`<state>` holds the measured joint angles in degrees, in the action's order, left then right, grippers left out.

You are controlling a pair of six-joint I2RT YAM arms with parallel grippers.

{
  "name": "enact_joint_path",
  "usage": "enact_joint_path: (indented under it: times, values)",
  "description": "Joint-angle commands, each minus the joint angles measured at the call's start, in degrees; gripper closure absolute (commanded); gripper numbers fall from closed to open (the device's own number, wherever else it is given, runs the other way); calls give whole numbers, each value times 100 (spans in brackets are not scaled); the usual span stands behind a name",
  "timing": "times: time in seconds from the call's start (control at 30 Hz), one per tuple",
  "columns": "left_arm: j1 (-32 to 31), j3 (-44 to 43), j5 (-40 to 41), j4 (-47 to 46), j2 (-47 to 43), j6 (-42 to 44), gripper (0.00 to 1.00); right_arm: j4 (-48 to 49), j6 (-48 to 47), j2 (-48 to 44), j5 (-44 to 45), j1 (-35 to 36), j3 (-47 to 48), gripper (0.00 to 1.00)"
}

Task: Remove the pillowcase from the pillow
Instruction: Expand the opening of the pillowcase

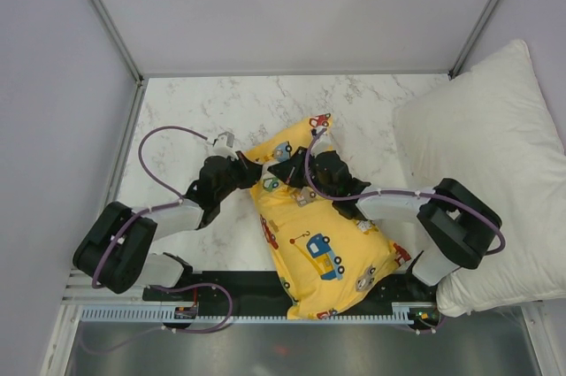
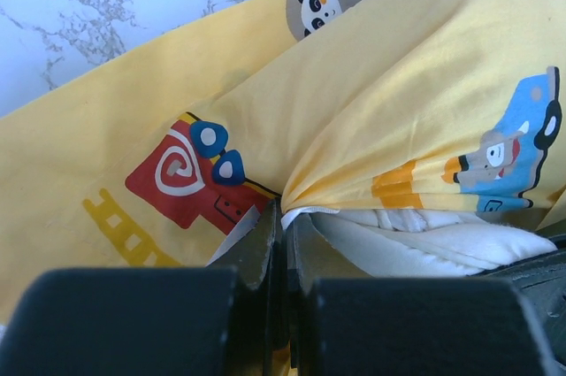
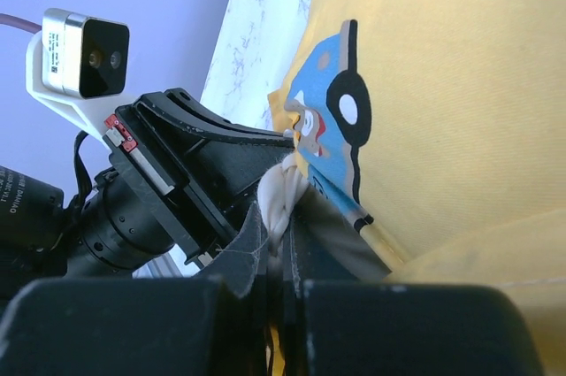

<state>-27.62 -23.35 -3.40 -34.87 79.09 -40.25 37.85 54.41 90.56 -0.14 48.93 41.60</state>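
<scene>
Top external view gives you the lie of it: the pillowcase (image 1: 323,243) stretches slantwise on the marble desk (image 1: 195,102). Its long axis runs from a far end near the middle of the desk to a near end lying over the rail between the two arm bases. Both tools meet at the far end, on its left side, just beside each other. The left tool (image 2: 283,233) comes in from the left, and the right tool (image 3: 276,248) reaches across the case from the right. Check the left wrist view and you see the jaws pressed together on the yellow hem, with the cream pillow (image 2: 433,239) showing in the mouth of the case just to their right. The right wrist view shows its jaws likewise closed, pinching a pale bunched fold that looks to be a corner of the pillow rather than the case. So the opening sits at the tools, and nearly all of the pillow lies away from them, toward the near edge, inside the case. Your next move likely turns on that: the two grips should part along the long axis, the pillow drawn out through the mouth while the hem is held or pulled the other way. A sideways pull would probably just drag the whole bundle across the desk. Mind the big white pillow (image 1: 495,146) beside the right arm.
</scene>
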Motion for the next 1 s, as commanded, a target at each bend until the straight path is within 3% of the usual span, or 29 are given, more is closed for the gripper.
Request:
enact_joint_path:
  times: [0.0, 0.47, 0.97]
  values:
    - [28, 340, 472, 1009, 485, 211, 98, 5901, 992, -1374, -1955, 671, 1148, 100]
    - [28, 700, 120, 640, 317, 474, 98, 4786, 351, -2112, -2060, 671, 1148, 100]
    - [37, 551, -82, 438, 924, 430, 98, 4706, 421, -2403, -2200, 671, 1367, 100]
